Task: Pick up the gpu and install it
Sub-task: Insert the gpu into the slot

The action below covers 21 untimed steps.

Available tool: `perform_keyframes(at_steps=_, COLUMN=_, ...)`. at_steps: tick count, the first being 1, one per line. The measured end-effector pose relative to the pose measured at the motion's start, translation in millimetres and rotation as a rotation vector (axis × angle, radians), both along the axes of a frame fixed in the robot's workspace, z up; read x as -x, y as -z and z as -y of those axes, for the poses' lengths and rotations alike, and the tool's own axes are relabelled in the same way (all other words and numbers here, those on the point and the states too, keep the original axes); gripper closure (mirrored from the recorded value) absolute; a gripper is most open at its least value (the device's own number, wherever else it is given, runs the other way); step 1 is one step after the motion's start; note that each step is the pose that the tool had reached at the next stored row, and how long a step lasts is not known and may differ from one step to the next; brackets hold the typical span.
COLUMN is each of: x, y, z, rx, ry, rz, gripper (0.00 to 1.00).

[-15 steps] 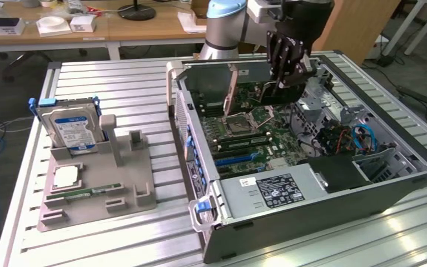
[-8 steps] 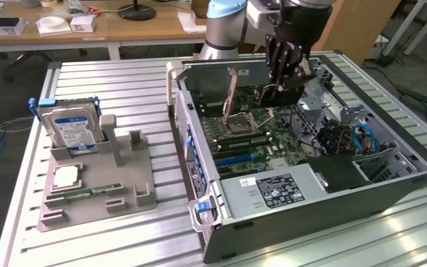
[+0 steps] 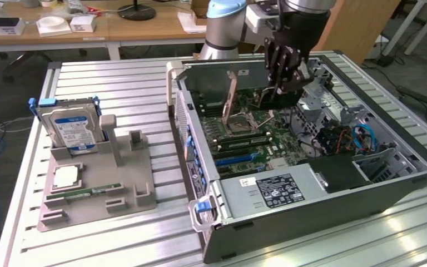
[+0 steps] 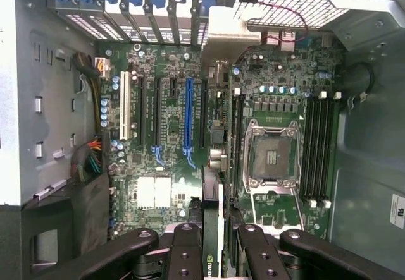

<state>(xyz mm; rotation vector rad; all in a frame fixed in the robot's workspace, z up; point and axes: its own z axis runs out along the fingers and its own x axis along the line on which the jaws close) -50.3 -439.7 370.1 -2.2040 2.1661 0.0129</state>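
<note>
The arm [image 3: 221, 33] is made of smooth silver-grey tubes, and a light blue round cap [image 3: 226, 8] is seen at one joint. The end effector [image 3: 282, 88] is black all over. Its fingers [image 4: 183, 255] are built from flat black links, and round screws are set in them.

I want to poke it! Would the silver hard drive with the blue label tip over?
Probably not easily: the hard drive stands upright, its lower end slotted into the grey holder. Its boxy metal body looks stiff and likely heavy for its size.
</note>
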Motion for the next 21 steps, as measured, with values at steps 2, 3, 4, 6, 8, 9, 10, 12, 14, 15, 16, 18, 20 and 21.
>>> perform_keyframes(at_steps=2, x=0.0, y=1.4, z=0.0, rx=0.0, ry=-0.002, rz=0.0003, gripper=0.74)
perform_keyframes(at_steps=3, x=0.0, y=2.2, z=0.0, rx=0.0, ry=-0.004, rz=0.0003, gripper=0.74)
perform_keyframes(at_steps=4, x=0.0, y=2.9, z=0.0, rx=0.0, ry=-0.005, rz=0.0003, gripper=0.74)
perform_keyframes(at_steps=6, x=0.0, y=4.5, z=0.0, rx=0.0, ry=-0.006, rz=0.0005, gripper=0.74)
perform_keyframes(at_steps=8, x=0.0, y=6.2, z=0.1, rx=0.0, ry=-0.008, rz=0.0007, gripper=0.74)
perform_keyframes(at_steps=9, x=0.0, y=7.1, z=0.0, rx=0.0, ry=-0.008, rz=0.0008, gripper=0.74)
perform_keyframes(at_steps=10, x=0.0, y=8.0, z=0.0, rx=0.0, ry=-0.009, rz=0.0009, gripper=0.74)
perform_keyframes(at_steps=12, x=0.0, y=9.9, z=0.0, rx=-0.0001, ry=-0.01, rz=0.0012, gripper=0.74)
perform_keyframes(at_steps=14, x=0.0, y=11.7, z=0.0, rx=0.0, ry=-0.011, rz=0.0014, gripper=0.74)
perform_keyframes(at_steps=15, x=0.0, y=12.5, z=0.0, rx=0.0, ry=-0.012, rz=0.0016, gripper=0.74)
perform_keyframes(at_steps=16, x=0.0, y=13.3, z=0.0, rx=0.0, ry=-0.013, rz=0.0017, gripper=0.74)
perform_keyframes(at_steps=18, x=0.0, y=14.9, z=0.0, rx=0.0, ry=-0.014, rz=0.0021, gripper=0.74)
perform_keyframes(at_steps=20, x=0.0, y=16.4, z=0.0, rx=0.0, ry=-0.015, rz=0.0023, gripper=0.74)
perform_keyframes(at_steps=21, x=0.0, y=17.1, z=0.0, rx=-0.0001, ry=-0.016, rz=0.0025, gripper=0.74)
